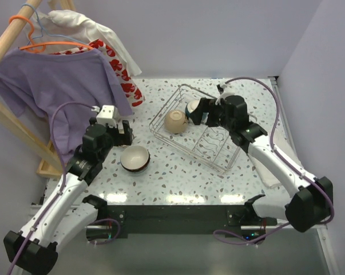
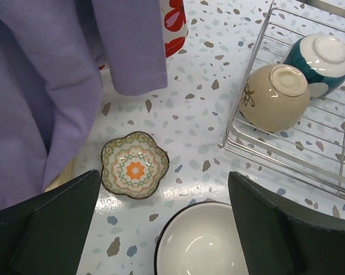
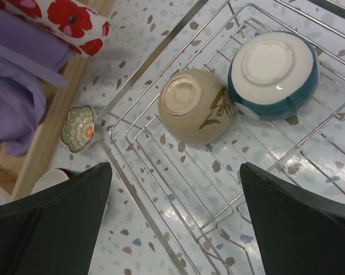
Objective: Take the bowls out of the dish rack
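On the speckled white tabletop (image 1: 178,177), the rectangular silver wire dish rack (image 1: 215,146) is sitting right of centre, and parts of it are being hidden. In the top view the right gripper (image 1: 195,114) is hanging over its far end and covering most of the round teal-and-white ceramic bowl (image 1: 190,106), while both wrist views are cutting the rack off at their edges. Three bowls are showing in all. Two are lying bottoms-up inside the rack, the teal-and-white one and the round tan ceramic bowl (image 1: 176,121) with a painted sprig, and they are touching each other. The third, a round dark-sided bowl with a pale inside (image 1: 135,158), is standing upright on the table left of the rack, apart from it. The left wrist view is cropping it at the bottom edge, and the right wrist view is giving only a sliver of it beside a finger. One small flower-shaped patterned dish (image 2: 134,165) is resting near the hanging purple shirt (image 2: 40,86); both wrist cameras are catching it, but the top view is showing only bits of its rim. The left gripper (image 2: 163,189) is standing spread wide above the dark-sided bowl, gripping nothing. The right gripper is likewise gaping wide over the two racked bowls, with nothing between its fingers. One red-flowered cloth (image 1: 123,74) is hanging behind the shirt.
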Available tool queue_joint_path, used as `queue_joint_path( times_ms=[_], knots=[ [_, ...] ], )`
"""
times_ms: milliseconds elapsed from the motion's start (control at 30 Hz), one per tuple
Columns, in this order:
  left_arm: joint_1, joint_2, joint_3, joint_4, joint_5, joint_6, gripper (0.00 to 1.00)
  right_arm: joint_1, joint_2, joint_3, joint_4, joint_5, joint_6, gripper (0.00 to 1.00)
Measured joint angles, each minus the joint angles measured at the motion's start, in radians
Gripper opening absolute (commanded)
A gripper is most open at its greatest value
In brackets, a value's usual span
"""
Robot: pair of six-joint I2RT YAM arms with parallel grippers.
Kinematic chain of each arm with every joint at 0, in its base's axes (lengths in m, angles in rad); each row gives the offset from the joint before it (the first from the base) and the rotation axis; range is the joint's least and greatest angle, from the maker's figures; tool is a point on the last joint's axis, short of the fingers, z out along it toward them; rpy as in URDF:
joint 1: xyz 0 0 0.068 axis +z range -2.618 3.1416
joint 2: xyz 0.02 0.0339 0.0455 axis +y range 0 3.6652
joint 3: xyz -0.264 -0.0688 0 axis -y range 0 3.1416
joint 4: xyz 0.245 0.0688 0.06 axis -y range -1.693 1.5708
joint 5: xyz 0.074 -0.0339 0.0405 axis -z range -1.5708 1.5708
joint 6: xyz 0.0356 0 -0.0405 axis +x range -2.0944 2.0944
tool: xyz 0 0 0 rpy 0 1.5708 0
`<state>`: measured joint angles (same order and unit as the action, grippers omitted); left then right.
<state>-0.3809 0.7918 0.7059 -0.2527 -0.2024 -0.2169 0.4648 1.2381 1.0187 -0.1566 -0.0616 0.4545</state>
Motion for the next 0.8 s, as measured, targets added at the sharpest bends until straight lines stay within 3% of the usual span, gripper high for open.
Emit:
queue_joint_path(
  times_ms=[333,800],
  knots=[
    [0.000,-0.241,-0.181,0.008,-0.085,0.017,1.00,0.000,0.218,0.053,0.079,0.077,0.337,0.99],
    [0.000,-0.262,-0.184,0.042,-0.142,0.038,1.00,0.066,0.422,0.073,0.127,0.232,0.640,0.99]
  ],
)
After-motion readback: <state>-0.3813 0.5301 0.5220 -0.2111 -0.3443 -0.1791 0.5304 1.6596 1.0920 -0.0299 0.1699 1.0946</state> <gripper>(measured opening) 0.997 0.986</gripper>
